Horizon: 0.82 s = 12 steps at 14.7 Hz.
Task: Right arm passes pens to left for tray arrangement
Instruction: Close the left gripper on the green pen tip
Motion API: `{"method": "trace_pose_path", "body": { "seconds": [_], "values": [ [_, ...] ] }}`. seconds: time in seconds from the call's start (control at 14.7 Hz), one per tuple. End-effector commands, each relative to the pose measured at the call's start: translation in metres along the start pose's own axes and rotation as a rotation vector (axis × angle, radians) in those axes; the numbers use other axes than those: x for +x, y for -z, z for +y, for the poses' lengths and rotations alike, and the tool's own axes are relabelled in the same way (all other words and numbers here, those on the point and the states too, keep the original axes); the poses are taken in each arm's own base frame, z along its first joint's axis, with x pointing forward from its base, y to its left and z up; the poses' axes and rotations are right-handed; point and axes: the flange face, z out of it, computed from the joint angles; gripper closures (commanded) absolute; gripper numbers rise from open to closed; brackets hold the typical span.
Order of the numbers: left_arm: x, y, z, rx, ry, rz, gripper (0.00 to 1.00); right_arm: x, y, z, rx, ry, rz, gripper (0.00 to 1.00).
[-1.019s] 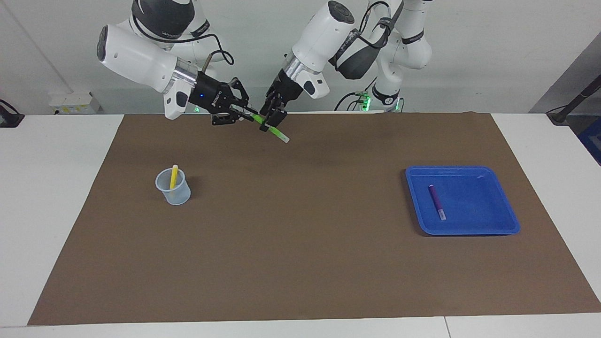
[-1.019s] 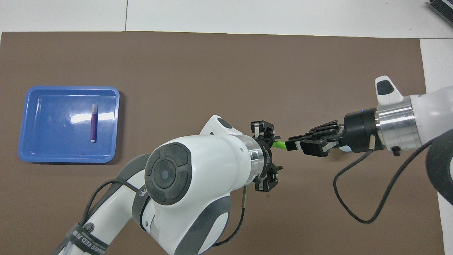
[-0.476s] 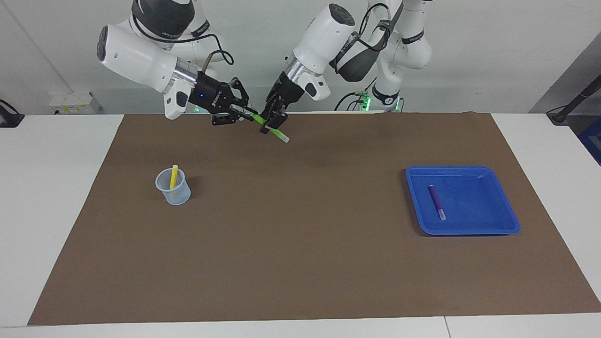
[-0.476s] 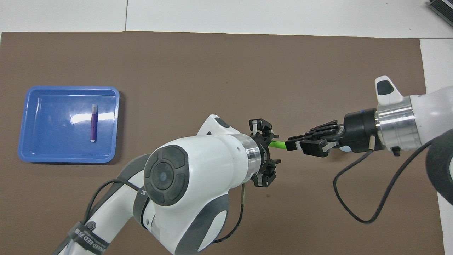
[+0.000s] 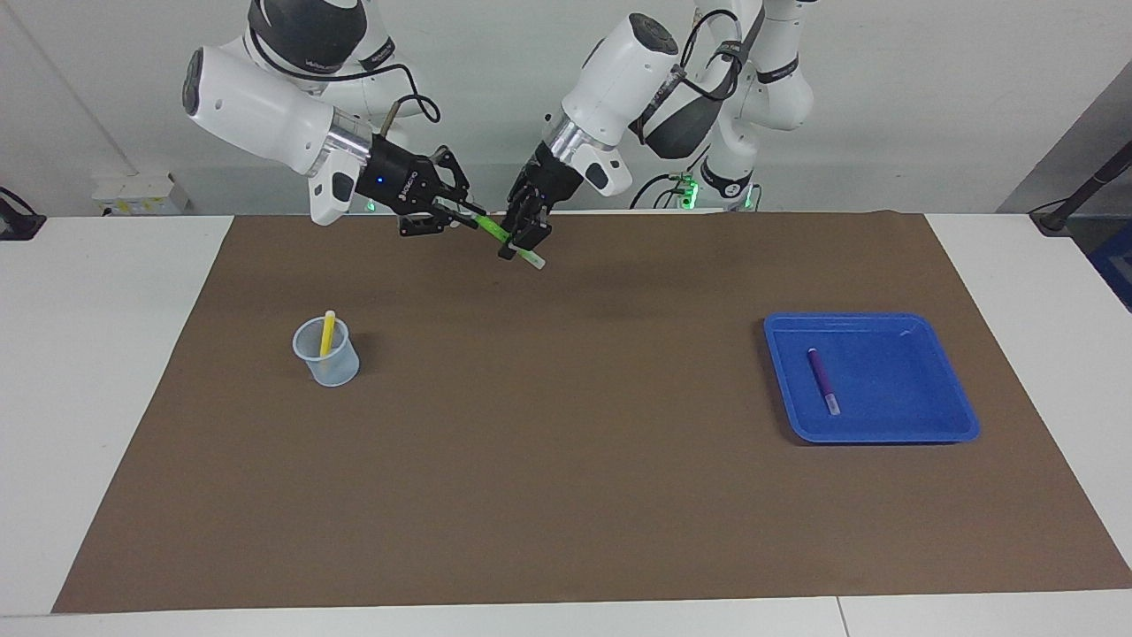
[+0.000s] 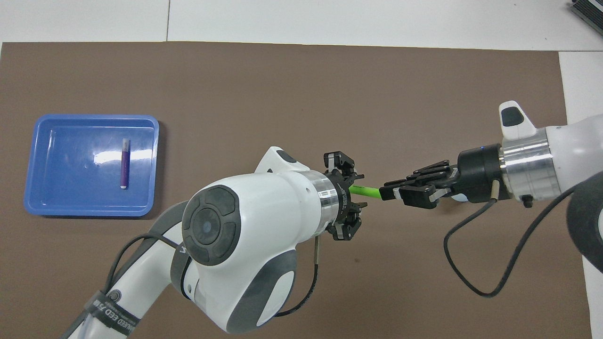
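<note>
My right gripper (image 5: 466, 213) is shut on one end of the green pen (image 5: 492, 230), holding it slantwise in the air over the middle of the mat. My left gripper (image 5: 523, 241) sits around the pen's lower half, close to its pale tip; the grip there is not readable. In the overhead view the green pen (image 6: 365, 190) bridges the short gap between my right gripper (image 6: 386, 193) and the left wrist. The purple pen (image 5: 822, 380) lies in the blue tray (image 5: 884, 435) at the left arm's end. The yellow pen (image 5: 328, 331) stands in a translucent cup (image 5: 331, 364).
A brown mat (image 5: 566, 460) covers most of the white table. The cup stands toward the right arm's end of the mat, and the tray (image 6: 70, 207) with the purple pen (image 6: 124, 164) toward the left arm's end.
The left arm's wrist has swung a little toward its own end of the table while its gripper stayed at the green pen. The right arm and the pen have held still.
</note>
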Motion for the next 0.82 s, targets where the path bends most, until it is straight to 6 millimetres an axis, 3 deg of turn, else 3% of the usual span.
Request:
{"method": "trace_pose_path", "body": {
  "seconds": [0.0,0.14,0.41,0.75],
  "values": [
    [0.0026,0.0037,-0.0018,-0.017,0.009,0.005,0.60,-0.0050,0.0015,-0.0027,0.020,0.020,0.036,1.00],
    [0.0027,0.0035,-0.0019,-0.016,0.009,0.006,0.78,-0.0049,0.0011,-0.0020,0.020,0.019,0.035,1.00],
    [0.0035,0.0028,-0.0016,-0.012,0.008,0.012,0.99,-0.0041,0.0018,-0.0039,0.033,0.019,0.046,1.00],
    [-0.0004,0.0037,-0.0038,-0.018,-0.017,0.022,1.00,-0.0043,0.0013,-0.0035,0.034,0.016,0.046,1.00]
  ]
}}
